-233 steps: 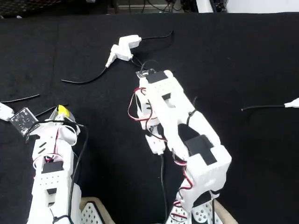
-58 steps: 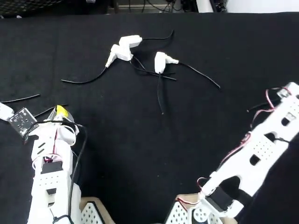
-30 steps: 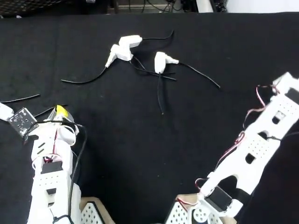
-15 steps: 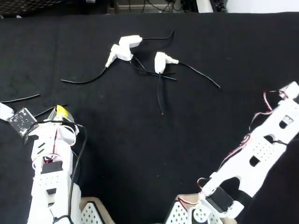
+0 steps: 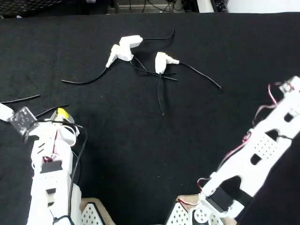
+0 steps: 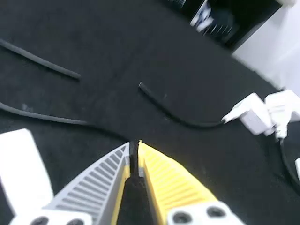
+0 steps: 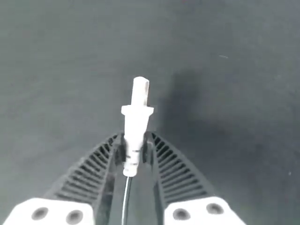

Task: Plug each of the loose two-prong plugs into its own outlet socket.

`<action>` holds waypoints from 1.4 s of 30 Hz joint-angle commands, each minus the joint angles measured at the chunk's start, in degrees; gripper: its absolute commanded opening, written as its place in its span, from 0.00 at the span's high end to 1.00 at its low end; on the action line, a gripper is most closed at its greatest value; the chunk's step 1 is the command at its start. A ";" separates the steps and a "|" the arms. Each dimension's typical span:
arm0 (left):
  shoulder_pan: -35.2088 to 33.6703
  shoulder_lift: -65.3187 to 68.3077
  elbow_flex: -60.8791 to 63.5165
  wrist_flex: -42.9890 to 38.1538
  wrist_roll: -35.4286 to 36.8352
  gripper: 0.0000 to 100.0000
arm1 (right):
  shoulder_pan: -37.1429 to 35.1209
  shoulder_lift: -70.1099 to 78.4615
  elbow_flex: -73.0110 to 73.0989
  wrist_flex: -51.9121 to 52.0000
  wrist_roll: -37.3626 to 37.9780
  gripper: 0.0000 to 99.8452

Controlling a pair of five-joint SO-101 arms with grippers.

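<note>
Where the right arm (image 5: 265,143) stretches to the table's right edge, its right gripper (image 7: 135,140) is clamped on one white plug (image 7: 139,101). The plug's body sits between the two ribbed jaws, its front end pokes out past the fingertips, and its thin cable (image 7: 125,199) runs back between the jaws toward the wrist. Under it is bare black table (image 5: 117,150).

At the far middle of the table lie two white connector clusters. The left cluster (image 5: 123,48) is two bodies touching. The right cluster (image 5: 161,61) lies just beside it, and their black leads cross between them. One more white connector body (image 5: 4,110) rests at the left edge, close beside the left gripper (image 6: 133,146). A short loose black cable (image 5: 19,99) lies nearby.

The left gripper has one grey and one yellow jaw, and they are pressed together. A black lead (image 6: 56,119) runs up to their tips, but I cannot tell whether it is pinched between them.
</note>
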 commanded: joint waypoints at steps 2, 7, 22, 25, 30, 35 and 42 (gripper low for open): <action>-8.22 -0.70 -17.10 27.96 -10.20 0.89 | -7.65 -13.67 -1.27 16.70 4.92 0.99; -14.99 -0.88 -21.23 38.68 -11.52 0.72 | -12.84 -16.84 2.15 23.56 10.46 0.99; -21.05 5.19 -30.55 49.23 -10.20 0.73 | -21.27 -16.48 24.84 23.38 21.27 0.99; -21.14 16.97 -36.35 50.20 -10.29 0.73 | -22.59 -16.48 26.95 23.38 22.33 0.99; -22.37 40.88 -50.77 55.56 -9.85 0.73 | -22.86 -16.40 29.85 23.38 22.24 0.99; -24.48 54.68 -60.35 59.78 -9.85 0.73 | -22.42 -16.40 30.64 23.38 22.24 0.99; -23.69 59.87 -65.01 59.96 -7.30 0.77 | -22.51 -16.31 30.73 23.12 22.24 0.99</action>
